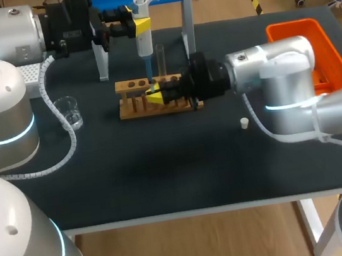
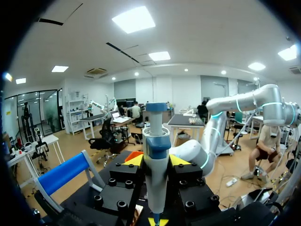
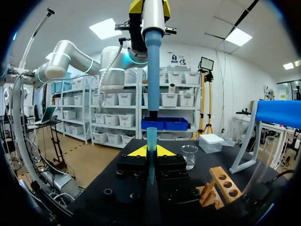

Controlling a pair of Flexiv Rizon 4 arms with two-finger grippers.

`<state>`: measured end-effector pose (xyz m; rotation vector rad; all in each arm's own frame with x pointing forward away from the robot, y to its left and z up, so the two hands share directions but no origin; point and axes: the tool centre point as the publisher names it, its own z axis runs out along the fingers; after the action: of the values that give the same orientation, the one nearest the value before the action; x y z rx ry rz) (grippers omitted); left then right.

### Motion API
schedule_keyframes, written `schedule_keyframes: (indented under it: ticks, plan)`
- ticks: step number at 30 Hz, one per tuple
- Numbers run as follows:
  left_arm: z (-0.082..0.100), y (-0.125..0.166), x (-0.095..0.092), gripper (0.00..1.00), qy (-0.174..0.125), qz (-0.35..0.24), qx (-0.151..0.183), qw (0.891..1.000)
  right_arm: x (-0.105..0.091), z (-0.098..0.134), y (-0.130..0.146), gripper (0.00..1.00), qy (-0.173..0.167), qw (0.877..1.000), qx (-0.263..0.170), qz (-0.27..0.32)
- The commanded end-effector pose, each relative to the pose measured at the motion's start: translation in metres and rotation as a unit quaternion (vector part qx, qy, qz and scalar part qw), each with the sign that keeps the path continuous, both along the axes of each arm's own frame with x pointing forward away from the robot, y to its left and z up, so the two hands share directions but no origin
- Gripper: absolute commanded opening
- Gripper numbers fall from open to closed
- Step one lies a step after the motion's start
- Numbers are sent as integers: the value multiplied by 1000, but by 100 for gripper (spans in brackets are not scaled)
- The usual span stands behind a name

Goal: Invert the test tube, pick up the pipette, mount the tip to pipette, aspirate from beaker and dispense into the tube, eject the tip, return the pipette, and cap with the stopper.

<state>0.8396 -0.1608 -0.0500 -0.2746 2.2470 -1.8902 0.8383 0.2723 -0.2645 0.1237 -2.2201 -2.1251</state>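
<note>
Over the table (image 1: 165, 173), left end effector (image 1: 138, 25) clamps the pipette (image 1: 144, 42).

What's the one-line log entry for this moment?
step: mount tip | left gripper: shut on pipette | right gripper: shut on tip, under pipette nozzle | stopper: on table | beaker: on table

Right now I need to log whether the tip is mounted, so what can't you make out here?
- Whether the tip sits on the pipette: head view, the right claw covers the joint.
- Pipette's lower end: left wrist view, cut off at the edge under the left claw.
- Liquid in beaker and test tube: head view, too small, glass faint.
</note>
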Motion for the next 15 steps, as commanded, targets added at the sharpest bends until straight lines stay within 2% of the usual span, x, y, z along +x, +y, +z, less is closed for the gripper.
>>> schedule_keyframes:
  ticks: [1, 15]
  plan:
    - [0, 0, 0, 0, 0, -1, 0, 1000, 2, 0, 5, 0, 1, 1000, 0, -2]
    - [0, 0, 0, 0, 0, -1, 0, 1000, 7, 8, 5, 0, -1, 1000, 7, -9]
